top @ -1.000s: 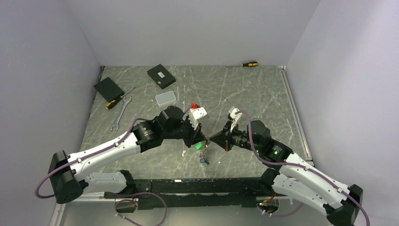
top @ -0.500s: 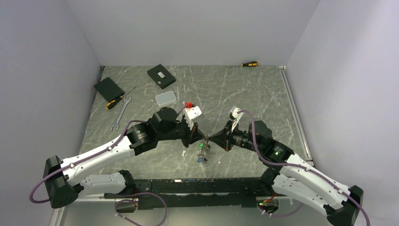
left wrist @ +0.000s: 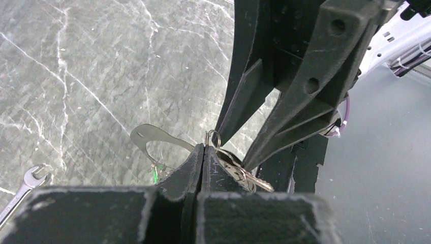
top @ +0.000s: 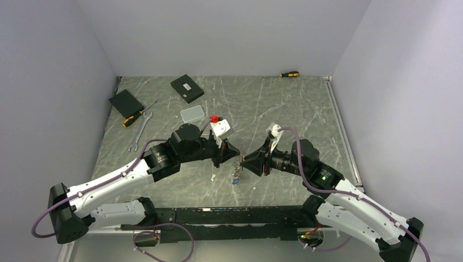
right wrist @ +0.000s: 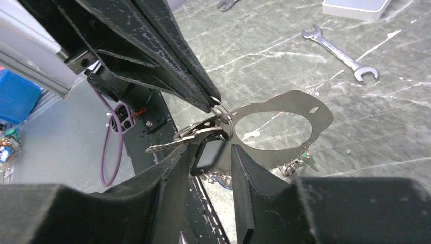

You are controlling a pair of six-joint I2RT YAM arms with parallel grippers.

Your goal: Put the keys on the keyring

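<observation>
Keys hang bunched on the keyring, held off the table: the left gripper is pinched shut on its small loop to steady it, while the right gripper stands parted around a black tag.

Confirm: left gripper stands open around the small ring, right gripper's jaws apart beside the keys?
No. The left gripper is shut, pinching the small ring at its fingertips; the left wrist view shows it. The right gripper's jaws do stand apart beside the keys.
</observation>
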